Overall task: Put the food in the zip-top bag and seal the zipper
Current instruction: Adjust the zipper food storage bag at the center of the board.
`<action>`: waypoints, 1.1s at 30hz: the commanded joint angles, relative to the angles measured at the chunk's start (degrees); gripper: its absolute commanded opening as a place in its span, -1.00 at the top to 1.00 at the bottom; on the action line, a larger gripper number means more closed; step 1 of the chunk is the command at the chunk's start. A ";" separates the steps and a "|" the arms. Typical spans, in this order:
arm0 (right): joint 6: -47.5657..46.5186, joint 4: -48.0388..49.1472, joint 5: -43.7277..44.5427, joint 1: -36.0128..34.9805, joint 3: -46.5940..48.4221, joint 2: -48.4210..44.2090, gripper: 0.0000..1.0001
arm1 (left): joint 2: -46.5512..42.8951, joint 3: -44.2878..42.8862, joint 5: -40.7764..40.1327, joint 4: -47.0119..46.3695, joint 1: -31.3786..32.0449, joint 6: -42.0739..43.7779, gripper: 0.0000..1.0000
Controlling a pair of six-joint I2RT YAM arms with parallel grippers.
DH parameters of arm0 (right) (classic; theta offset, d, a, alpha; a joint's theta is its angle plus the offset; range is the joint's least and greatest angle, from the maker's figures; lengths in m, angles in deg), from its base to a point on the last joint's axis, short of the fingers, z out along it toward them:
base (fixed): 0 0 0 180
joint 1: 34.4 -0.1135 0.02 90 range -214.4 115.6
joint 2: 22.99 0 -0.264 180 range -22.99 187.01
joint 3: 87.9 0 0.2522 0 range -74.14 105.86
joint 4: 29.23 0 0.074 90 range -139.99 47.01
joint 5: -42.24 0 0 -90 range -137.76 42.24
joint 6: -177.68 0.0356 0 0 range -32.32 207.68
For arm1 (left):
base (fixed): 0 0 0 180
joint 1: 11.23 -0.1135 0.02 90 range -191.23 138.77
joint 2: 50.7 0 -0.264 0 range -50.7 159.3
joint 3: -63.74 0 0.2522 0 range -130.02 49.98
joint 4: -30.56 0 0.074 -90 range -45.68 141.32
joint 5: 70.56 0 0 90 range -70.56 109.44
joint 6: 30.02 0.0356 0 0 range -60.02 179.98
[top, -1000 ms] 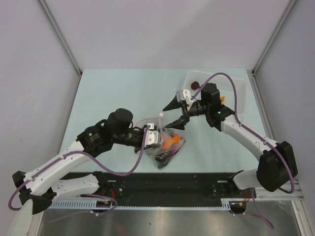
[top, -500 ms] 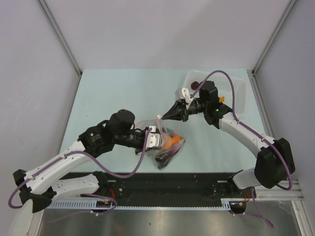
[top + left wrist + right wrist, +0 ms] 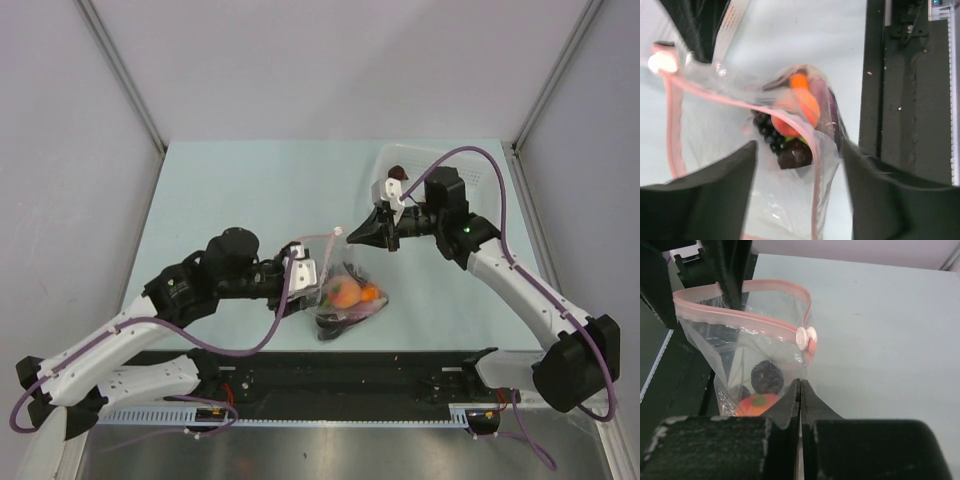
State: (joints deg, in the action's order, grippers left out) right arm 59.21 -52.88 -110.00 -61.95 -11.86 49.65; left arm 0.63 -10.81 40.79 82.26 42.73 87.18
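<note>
The clear zip-top bag (image 3: 345, 305) stands between the arms with the food (image 3: 345, 293) inside: an orange fruit (image 3: 757, 404), a dark ball (image 3: 766, 377) and dark grapes (image 3: 765, 132). Its pink zipper (image 3: 740, 315) forms an open loop, with the white slider (image 3: 804, 336) at the right end. My right gripper (image 3: 350, 237) is shut, pinching the bag's plastic edge just below the slider, as the right wrist view (image 3: 800, 384) shows. My left gripper (image 3: 310, 275) is open at the bag's left side; its fingers (image 3: 705, 190) stand wide apart with loose plastic and zipper between them (image 3: 797, 185).
A white perforated basket (image 3: 480, 180) sits at the table's back right, behind the right arm, with a dark piece (image 3: 397, 172) at its left end. The black base rail (image 3: 350, 375) runs along the near edge, close to the bag.
The right gripper shut beside the slider and drew the bag's top to the right. The left gripper let go of the bag and opened, backing slightly to the left.
</note>
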 commanded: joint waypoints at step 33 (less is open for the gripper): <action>0.63 -4.17 3.89 -3.30 1.44 -10.59 1.00 | 8.79 -6.97 0.18 -10.51 -5.70 -8.13 0.55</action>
State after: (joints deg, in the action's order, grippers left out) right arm 63.60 -56.25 -103.79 -64.14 -11.86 41.52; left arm 13.00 -18.05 34.41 75.11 37.28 75.97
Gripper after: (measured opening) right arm 0.007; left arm 0.346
